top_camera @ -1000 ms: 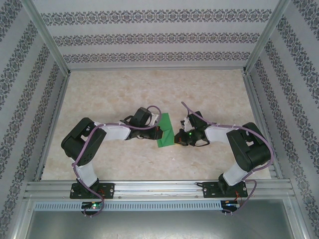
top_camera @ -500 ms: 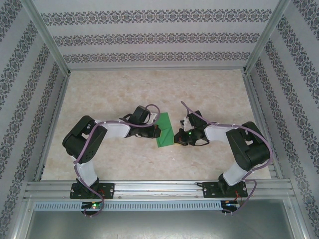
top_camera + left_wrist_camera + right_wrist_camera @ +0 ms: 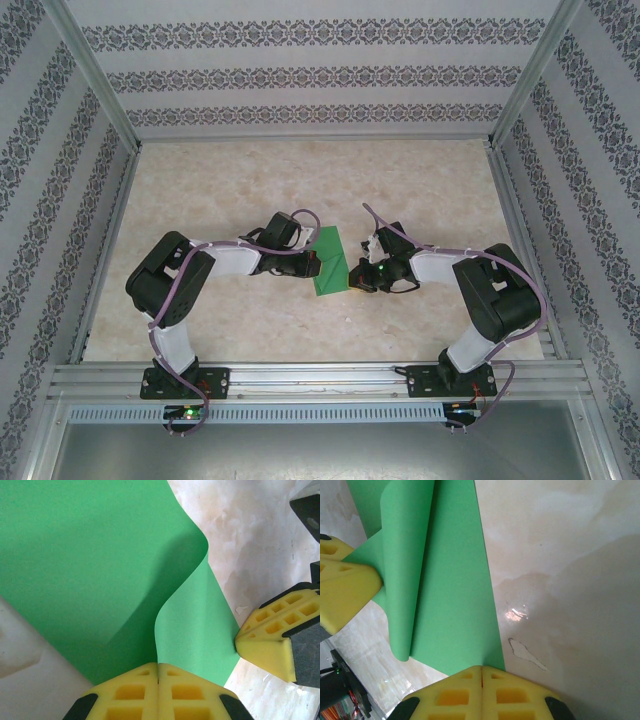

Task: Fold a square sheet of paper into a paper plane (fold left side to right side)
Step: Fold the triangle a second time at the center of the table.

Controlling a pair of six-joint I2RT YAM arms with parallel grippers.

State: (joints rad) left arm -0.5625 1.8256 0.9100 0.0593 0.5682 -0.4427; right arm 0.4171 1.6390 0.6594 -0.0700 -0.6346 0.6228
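Paper lying mid-table btw both arms, one side curled up over the rest. Left gripper pressed closed on curled edge. Right gripper closed too, prob. pinching opposite edge, though contact is hard to see.

Green paper sheet mid-table, partly folded, upper layer curled.
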